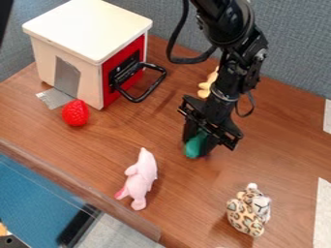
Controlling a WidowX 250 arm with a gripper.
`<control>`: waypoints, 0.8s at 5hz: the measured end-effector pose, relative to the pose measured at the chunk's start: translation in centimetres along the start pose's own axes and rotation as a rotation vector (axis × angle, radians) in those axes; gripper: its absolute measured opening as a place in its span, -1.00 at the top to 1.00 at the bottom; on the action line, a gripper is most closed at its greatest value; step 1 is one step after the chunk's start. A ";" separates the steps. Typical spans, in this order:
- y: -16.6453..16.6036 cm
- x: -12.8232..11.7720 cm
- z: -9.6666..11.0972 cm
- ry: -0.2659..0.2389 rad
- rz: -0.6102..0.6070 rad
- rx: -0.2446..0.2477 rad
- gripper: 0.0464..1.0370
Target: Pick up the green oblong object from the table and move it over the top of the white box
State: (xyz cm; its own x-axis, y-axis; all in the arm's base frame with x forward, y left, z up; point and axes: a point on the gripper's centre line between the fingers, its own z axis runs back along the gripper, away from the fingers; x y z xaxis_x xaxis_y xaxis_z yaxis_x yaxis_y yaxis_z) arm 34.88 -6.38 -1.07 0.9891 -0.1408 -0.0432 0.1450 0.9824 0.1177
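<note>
Plush cat (248, 211) tan, dark-spotted; toy dolphin (141, 178) pink; strawberry (75, 113) red; small toy (194, 145) green.

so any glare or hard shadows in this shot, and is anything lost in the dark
Camera view: soft shadows beside the leopard-print plush and pink plush toy, none hard-edged; the white box lid is brightest, small highlights dot the black arm, and the green object sits partly hidden in the dark gripper.

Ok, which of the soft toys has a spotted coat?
The leopard-print toy at lower right; the pink toy and the yellow one partly behind the arm look plain.
</note>
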 end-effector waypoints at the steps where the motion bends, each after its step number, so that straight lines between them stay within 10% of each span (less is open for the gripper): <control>1: 1.0 0.3 1.8 -0.013 0.041 -0.041 0.20; 4: 11.8 4.8 12.1 -0.111 0.372 -0.135 0.25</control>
State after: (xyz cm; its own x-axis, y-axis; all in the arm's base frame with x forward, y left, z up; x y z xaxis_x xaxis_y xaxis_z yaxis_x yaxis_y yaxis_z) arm 41.70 3.05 12.09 0.9713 0.2218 0.0860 -0.2203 0.9751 -0.0262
